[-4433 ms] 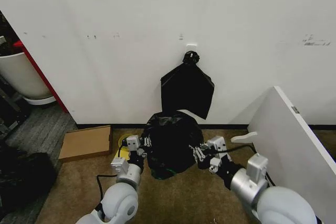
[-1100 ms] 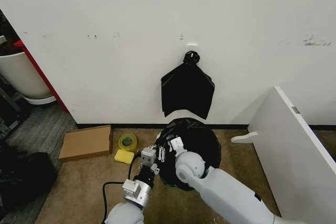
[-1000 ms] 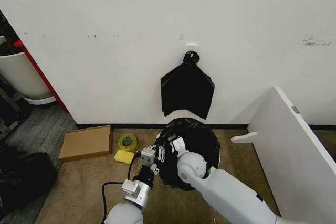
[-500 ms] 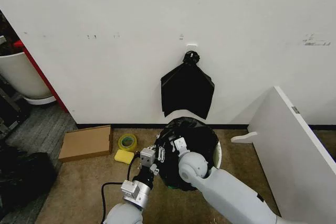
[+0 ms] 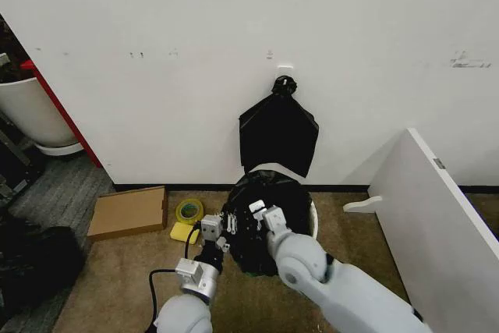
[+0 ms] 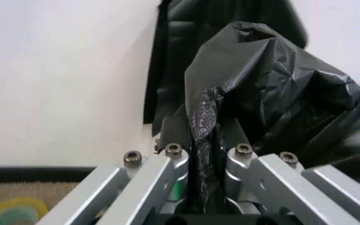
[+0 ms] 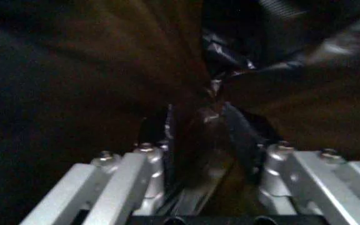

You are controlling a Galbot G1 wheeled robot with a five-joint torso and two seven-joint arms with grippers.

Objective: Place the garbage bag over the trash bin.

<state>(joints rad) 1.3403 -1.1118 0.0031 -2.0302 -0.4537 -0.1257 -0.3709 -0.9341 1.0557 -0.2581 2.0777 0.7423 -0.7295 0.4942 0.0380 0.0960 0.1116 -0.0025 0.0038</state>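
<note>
Nearest the robot, the left pincer (image 5: 221, 232) sits at the left side of the garbage bag (image 5: 265, 200), its fingers (image 6: 174, 168) closed on a pinched fold of black film, as the left wrist view shows. Just beside it, the right pincer (image 5: 261, 216) is pressed into the bag's top; the right wrist view shows its fingers (image 7: 239, 131) opening around a crumpled pleat of the same plastic.

The garbage bag is draped over the trash bin (image 5: 313, 220), which stands on the carpet against the wall; only a sliver of white rim shows on the right side.

Risks, as judged: the film is thin, and the left grip may tear it if pulled hard. The light bin may tip or slide if the bag drags on it. The exposed rim suggests incomplete coverage there.

Farther back, a bundle of bags (image 5: 278, 134) hangs on the wall.
</note>
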